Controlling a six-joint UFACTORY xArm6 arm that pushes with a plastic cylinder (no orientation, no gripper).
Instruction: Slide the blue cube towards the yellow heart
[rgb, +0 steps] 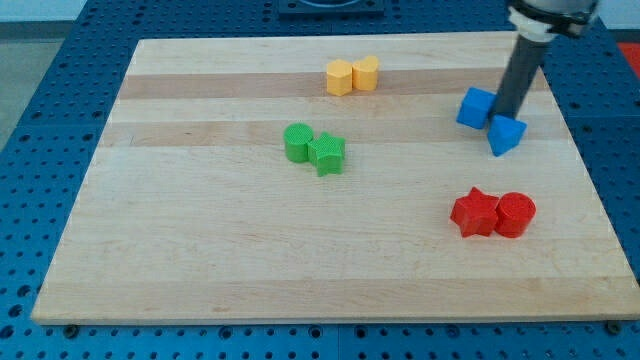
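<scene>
The blue cube (475, 107) lies at the view's right side of the wooden board (200, 230). My tip (503, 116) touches the cube's right side and sits between it and a second blue block (506, 133) just below and to the right. The yellow heart (366, 72) lies near the view's top centre, touching a yellow hexagonal block (340, 77) on its left. The heart is up and to the left of the blue cube.
A green cylinder (297, 142) and a green star (326, 153) sit together at the board's middle. A red star (474, 212) and a red cylinder (515, 215) sit together at the lower right. The board's right edge runs close to the blue blocks.
</scene>
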